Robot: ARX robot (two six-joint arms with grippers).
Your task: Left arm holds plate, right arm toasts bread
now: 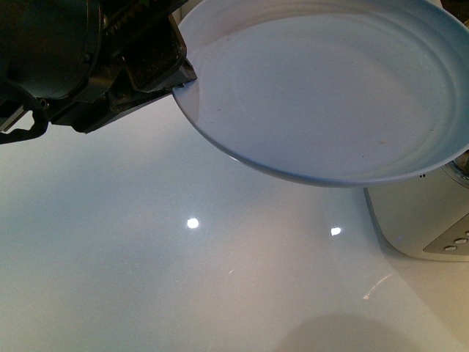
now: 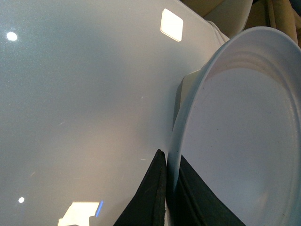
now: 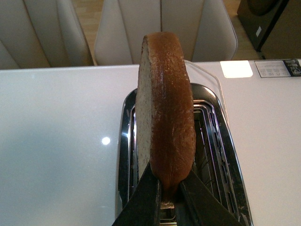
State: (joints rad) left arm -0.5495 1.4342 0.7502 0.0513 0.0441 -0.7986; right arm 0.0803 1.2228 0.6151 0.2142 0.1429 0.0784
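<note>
Pinching plate (image 1: pixel 330 95) by its left rim w/ left gripper (image 2: pixel 169 165), jaws narrow on the edge. Held tilted, raised over white table (image 1: pixel 146 257), above and left of toaster (image 1: pixel 432 227). Gripping bread (image 3: pixel 164 108) at its lower end w/ right gripper (image 3: pixel 168 170), upright, edge-on, directly over toaster slot.

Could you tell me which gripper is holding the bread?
The right gripper, clamping the bread slice above the toaster; the left gripper pinches the plate rim.
</note>
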